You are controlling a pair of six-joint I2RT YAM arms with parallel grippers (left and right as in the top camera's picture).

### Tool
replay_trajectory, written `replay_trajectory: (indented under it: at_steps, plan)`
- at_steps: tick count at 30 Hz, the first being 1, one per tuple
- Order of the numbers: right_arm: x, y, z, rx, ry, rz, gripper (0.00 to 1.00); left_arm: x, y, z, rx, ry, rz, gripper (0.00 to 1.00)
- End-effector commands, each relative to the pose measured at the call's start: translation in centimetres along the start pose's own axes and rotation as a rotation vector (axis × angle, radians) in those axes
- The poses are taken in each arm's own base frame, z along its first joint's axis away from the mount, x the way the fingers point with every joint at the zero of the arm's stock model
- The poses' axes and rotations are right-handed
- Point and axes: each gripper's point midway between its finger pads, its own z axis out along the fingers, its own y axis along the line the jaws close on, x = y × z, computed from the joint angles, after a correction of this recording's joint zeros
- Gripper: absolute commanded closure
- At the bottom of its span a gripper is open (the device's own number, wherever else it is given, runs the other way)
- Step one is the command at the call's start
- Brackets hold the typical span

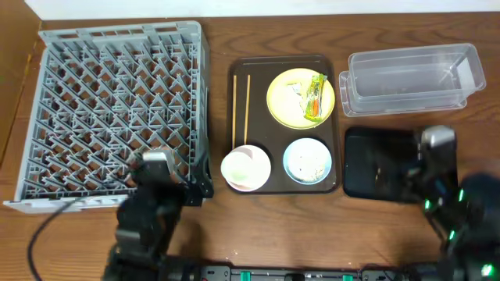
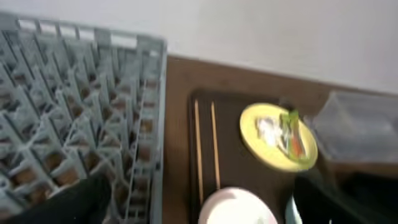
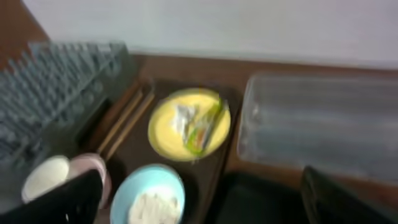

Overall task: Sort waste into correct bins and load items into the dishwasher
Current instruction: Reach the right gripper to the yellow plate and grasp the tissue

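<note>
Left gripper (image 2: 205,202) and right gripper (image 3: 205,199) agape, empty; crumpled green-orange wrapper (image 1: 316,95) on pale yellow plate (image 1: 285,100)

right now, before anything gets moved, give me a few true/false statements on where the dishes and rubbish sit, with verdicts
1. The snack wrapper lies on the yellow plate. True.
2. The chopsticks are in the dish rack. False: they lie on the brown tray, left of the plate.
3. The blue bowl sits inside the clear tub. False: it sits on the brown tray, with white crumbs in it.
4. The dish rack holds no dishes. True.
</note>
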Motion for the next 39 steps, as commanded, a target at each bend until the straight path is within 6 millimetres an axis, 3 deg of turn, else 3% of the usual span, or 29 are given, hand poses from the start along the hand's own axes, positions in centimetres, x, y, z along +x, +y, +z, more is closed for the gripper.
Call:
replay_trajectory:
  at_steps: [1,5,7,11,14,18,19,20,25,28,30,35,37,38,39]
  plan:
    - [-3.9,-0.3,2.1,0.008,0.127,0.033,0.01,-1.7,-0.5,0.6,-0.027,0.126,-0.006,0.06]
    - [-6.5,-1.0,6.1,0.007,0.252,0.090,0.01,-2.6,-1.4,0.8,-0.019,0.257,-0.012,0.06]
    - [-5.5,0.0,7.3,-0.072,0.337,0.166,0.01,-2.7,-1.8,1.1,-0.005,0.278,-0.015,0.06]
    - [-5.9,2.8,10.1,-0.272,0.334,0.201,0.01,-2.4,-1.7,1.2,-0.010,0.292,-0.015,0.06]
    - [-4.9,3.9,12.6,-0.294,0.386,0.218,0.01,-2.0,-1.6,1.1,-0.014,0.309,-0.016,0.06]
    - [-2.1,5.6,16.6,-0.268,0.516,0.185,0.11,-1.9,-1.6,1.1,-0.015,0.313,-0.016,0.06]
    - [-1.4,5.7,17.7,-0.244,0.537,0.159,0.12,-1.9,-1.6,1.1,-0.015,0.313,-0.016,0.06]
    - [0.2,5.7,20.1,-0.169,0.569,0.101,0.14,-1.9,-1.6,1.0,-0.016,0.315,-0.016,0.06]
    - [4.2,5.6,26.1,-0.011,0.572,-0.053,0.22,-1.9,-1.6,1.0,-0.016,0.314,-0.016,0.06]
    - [6.0,4.4,28.9,0.108,0.547,-0.120,0.28,-1.9,-1.6,1.0,-0.016,0.314,-0.016,0.06]
    - [8.1,4.9,31.2,0.104,0.542,-0.142,0.33,-1.9,-1.6,1.0,-0.016,0.314,-0.016,0.06]
    - [12.1,4.1,34.3,0.119,0.561,-0.142,0.44,-1.9,-1.6,1.0,-0.016,0.315,-0.016,0.06]
    - [12.9,3.5,34.9,0.126,0.564,-0.138,0.56,-1.9,-1.6,1.0,-0.016,0.315,-0.016,0.06]
    - [13.0,3.4,35.0,0.124,0.564,-0.125,0.78,-1.9,-1.6,1.0,-0.016,0.314,-0.016,0.06]
    - [12.9,3.4,34.9,0.125,0.562,-0.121,0.85,-1.9,-1.6,1.0,-0.016,0.314,-0.016,0.06]
